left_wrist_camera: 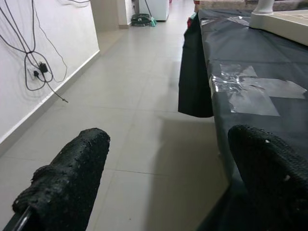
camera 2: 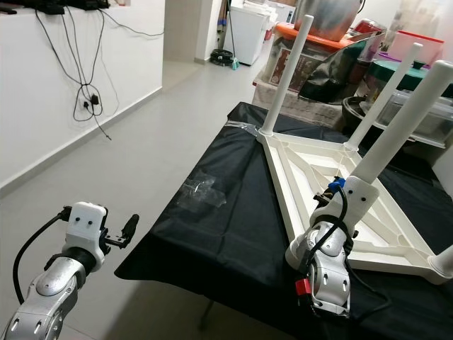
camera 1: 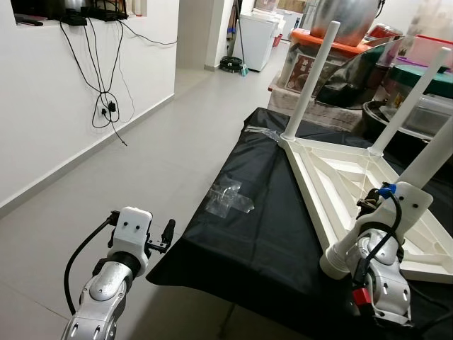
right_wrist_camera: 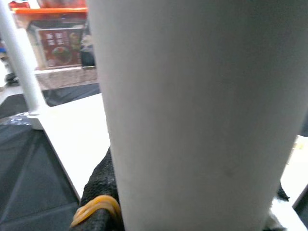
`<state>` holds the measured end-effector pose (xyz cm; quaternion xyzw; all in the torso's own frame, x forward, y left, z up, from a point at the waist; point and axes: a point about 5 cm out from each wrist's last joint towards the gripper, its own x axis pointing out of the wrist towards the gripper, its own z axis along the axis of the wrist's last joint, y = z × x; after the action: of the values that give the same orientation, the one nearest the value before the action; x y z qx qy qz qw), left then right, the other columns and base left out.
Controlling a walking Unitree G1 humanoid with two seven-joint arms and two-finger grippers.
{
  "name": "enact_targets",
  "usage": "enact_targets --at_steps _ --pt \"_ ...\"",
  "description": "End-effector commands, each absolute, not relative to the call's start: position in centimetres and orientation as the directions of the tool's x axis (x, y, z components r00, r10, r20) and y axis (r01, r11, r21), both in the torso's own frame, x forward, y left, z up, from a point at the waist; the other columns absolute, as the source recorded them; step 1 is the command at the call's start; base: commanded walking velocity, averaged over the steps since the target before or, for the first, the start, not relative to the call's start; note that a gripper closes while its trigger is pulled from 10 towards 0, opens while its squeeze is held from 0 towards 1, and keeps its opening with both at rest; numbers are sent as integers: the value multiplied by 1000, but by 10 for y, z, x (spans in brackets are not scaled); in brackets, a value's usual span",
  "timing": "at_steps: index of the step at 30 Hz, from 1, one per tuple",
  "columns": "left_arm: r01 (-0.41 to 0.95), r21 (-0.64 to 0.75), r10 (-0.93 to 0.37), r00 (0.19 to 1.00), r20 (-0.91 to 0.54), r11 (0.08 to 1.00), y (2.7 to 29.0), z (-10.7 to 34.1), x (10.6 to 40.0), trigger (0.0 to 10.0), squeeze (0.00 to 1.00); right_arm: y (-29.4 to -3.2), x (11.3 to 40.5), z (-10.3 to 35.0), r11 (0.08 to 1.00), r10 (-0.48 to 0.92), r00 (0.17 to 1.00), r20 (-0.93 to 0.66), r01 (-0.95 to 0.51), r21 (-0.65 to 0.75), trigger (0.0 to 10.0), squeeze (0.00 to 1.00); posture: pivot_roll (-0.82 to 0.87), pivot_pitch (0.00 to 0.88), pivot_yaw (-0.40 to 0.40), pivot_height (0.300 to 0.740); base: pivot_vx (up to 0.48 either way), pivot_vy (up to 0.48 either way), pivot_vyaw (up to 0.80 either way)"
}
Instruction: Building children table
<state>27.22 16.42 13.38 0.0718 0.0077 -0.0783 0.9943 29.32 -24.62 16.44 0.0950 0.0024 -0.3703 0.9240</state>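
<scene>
1. We saw the white children's table [camera 1: 354,177] lying upside down on a black cloth [camera 1: 255,234] that covered a work surface, its underside ribs facing up.
2. Two far legs [camera 1: 311,81] stood upright in their corners (a third pale leg [camera 2: 400,124] rose at the near left).
3. Our right gripper [right_wrist_camera: 103,202] was at that near-left leg, and the wrist view showed the white tube pressed hard against one black finger [right_wrist_camera: 98,185]; the fingers were closed around the leg, low on its shaft.
4. Our left gripper [left_wrist_camera: 168,178] hovered off the near left edge of the cloth, over the grey tiled floor [camera 1: 156,156], with its fingers [left_wrist_camera: 72,178] spread wide and nothing between them.
5. Strips of clear tape lay on the cloth, left of the table top and well apart from it.
6. Far behind, we saw stacked storage boxes [camera 1: 318,64], and black cables [camera 1: 106,85] hung down the white wall on the left.
</scene>
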Motion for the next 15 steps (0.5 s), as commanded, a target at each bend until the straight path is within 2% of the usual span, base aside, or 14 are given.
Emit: enact_targets --at_steps 1,4,15 --pt "159 158 -158 987 -23 975 162 134 274 10000 0 -262 271 116 600 -757 593 -274 797 69 10000 0 126 0 -112 740 0 0 0" --pt "150 159 -149 989 -21 976 163 134 275 10000 0 -263 268 120 549 -800 543 -257 834 52 10000 0 125 0 -111 740 0 0 0" --pt "132 162 -130 991 -24 978 166 133 277 10000 0 -258 266 121 487 -840 469 -271 873 1 10000 0 125 0 -111 740 0 0 0"
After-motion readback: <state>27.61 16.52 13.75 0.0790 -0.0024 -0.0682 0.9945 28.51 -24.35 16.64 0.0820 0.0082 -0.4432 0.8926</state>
